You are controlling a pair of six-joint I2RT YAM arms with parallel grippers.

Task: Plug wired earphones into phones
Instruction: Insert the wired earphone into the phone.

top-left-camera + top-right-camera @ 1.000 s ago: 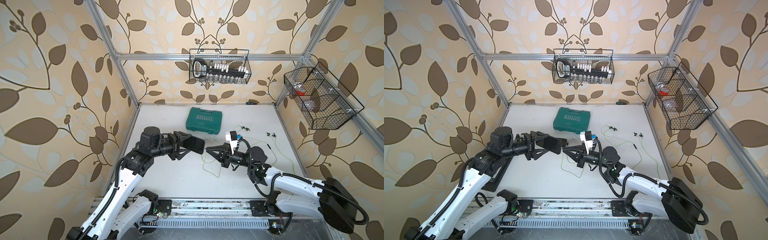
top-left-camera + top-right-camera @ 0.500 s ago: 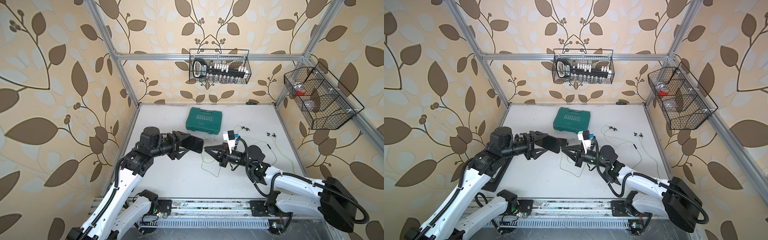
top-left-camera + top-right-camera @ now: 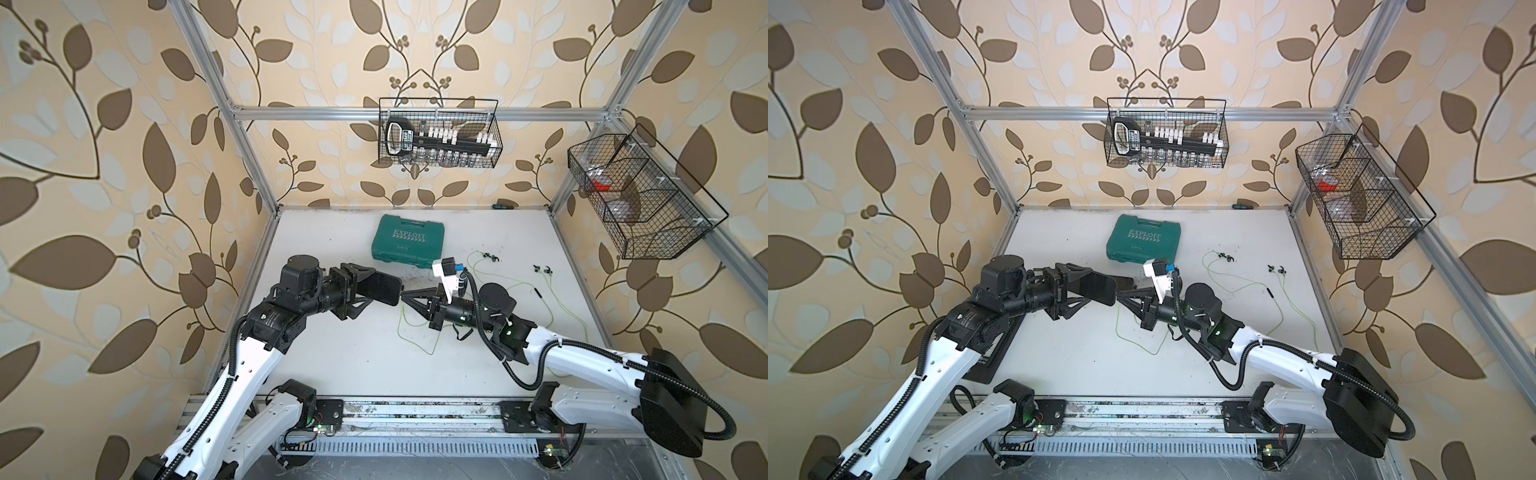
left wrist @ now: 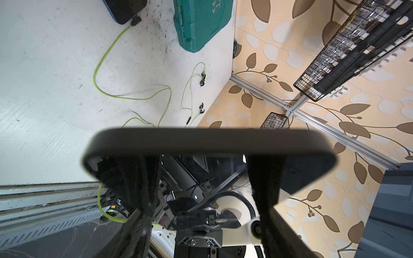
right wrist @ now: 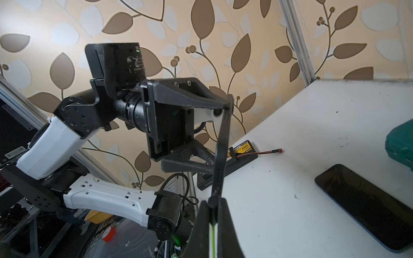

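The left tool clamps one phone edge-on above the counter, and the right tool pinches the plug of a yellow-green cable at its end edge (the second phone lies already plugged in). A slight misalignment could jam the plug. A hard push could slide the phone in its grip.

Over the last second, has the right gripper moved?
Yes. Against the green case, the right gripper has shifted toward the robot's left, toward the phone held by the left gripper.
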